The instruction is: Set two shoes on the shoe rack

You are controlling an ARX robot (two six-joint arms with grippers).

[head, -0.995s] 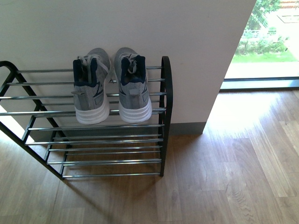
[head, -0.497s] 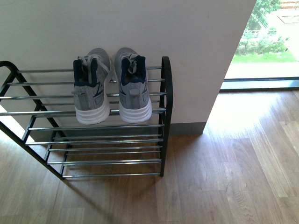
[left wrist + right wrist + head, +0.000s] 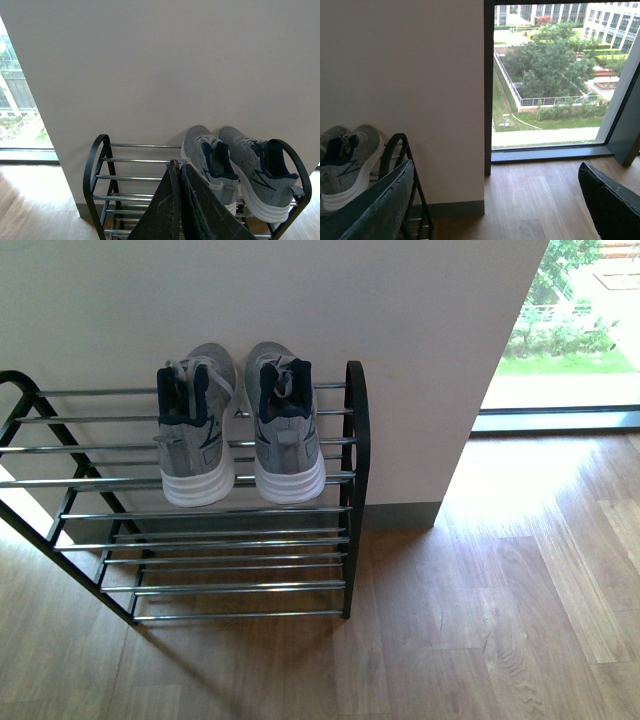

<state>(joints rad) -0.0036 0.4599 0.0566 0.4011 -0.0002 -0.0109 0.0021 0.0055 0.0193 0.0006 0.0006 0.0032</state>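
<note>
Sitting side by side at the right end of the shoe rack's [image 3: 357,440] top tier, both grey sneakers [image 3: 285,435] point toes toward the wall. The left gripper [image 3: 178,169], pinched closed on nothing, faces the rack squarely and looks the nearer. The right gripper [image 3: 495,170] is spread wide and empty, off the rack's window-side end.

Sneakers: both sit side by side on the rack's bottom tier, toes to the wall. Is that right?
Not quite. The sneakers sit on the top tier of the shoe rack, not the bottom one, as the front view shows. They are side by side with their toes to the wall, as you said.

Pale wall [image 3: 300,300], wood floor [image 3: 480,620], sunlit window [image 3: 570,330]
</note>
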